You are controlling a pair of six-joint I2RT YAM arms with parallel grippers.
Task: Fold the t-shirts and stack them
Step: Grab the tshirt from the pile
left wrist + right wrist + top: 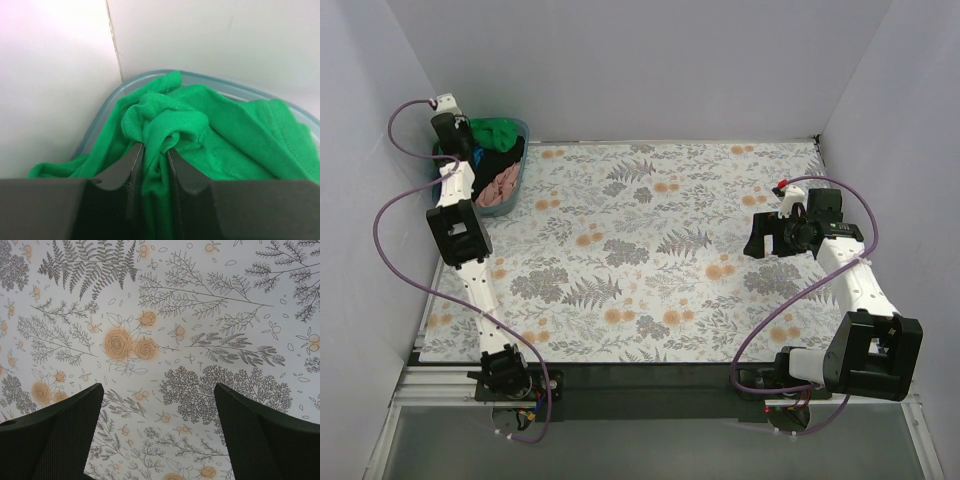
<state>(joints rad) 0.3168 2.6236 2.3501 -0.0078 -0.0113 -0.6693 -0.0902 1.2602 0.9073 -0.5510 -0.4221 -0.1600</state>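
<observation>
Cloth caught: the left claw [155, 150] clamps a fold of the green shirt [225, 130], heaped in the tub [100, 117] at the table's far-left corner (walls on two sides); the right claw [159, 387] hangs spread wide above open flowered tablecloth [200, 315].

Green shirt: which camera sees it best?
Left wrist view: the green shirt fills it, a fold pinched in the left pincer. The top view shows just a small green lump in the tub. The right wrist view shows only tablecloth.
</observation>
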